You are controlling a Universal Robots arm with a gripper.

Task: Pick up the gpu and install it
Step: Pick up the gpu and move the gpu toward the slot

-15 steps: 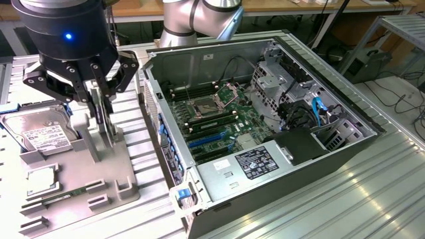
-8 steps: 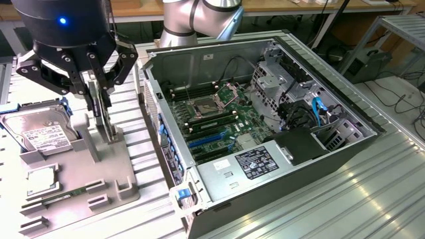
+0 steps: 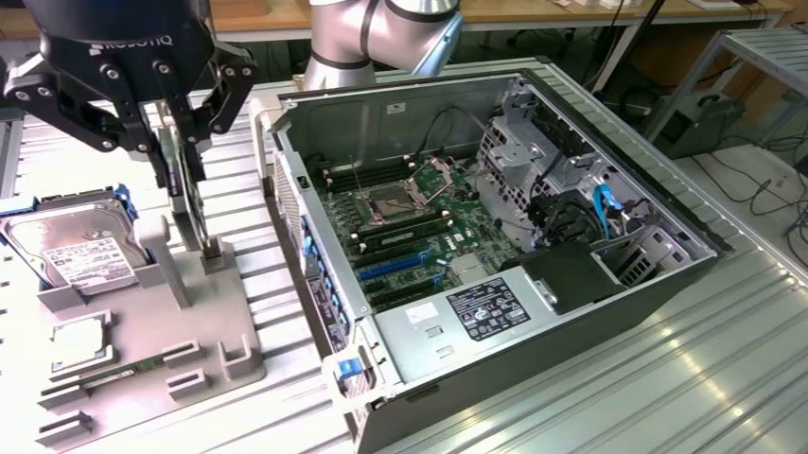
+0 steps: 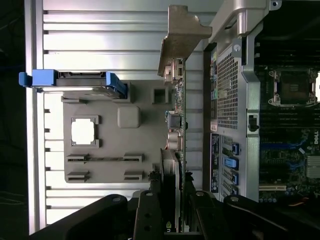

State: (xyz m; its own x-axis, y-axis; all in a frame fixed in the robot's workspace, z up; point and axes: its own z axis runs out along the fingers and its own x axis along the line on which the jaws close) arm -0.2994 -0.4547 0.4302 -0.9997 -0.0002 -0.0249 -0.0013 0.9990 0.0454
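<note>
The gpu [image 3: 192,203] is a thin dark card standing on edge over the grey parts holder [image 3: 221,331], left of the open computer case [image 3: 593,284] in the exterior view. My gripper [image 3: 177,159] comes down from above with a finger on each face of the card, shut on it. The card's lower edge sits level with the holder's slot posts; I cannot tell whether it is clear of them. In the wrist view the gpu [image 4: 176,125] is seen edge-on, its pale bracket [image 4: 182,30] at the far end, between my gripper's [image 4: 175,212] black fingers.
On the holder lie a silver hard drive [image 3: 82,253] in a blue caddy, a processor [image 3: 79,336] and a slim memory stick [image 3: 127,367]. Inside the case the motherboard [image 3: 417,222] shows blue card slots [image 3: 394,267]. The case wall [image 4: 227,100] stands close beside the card.
</note>
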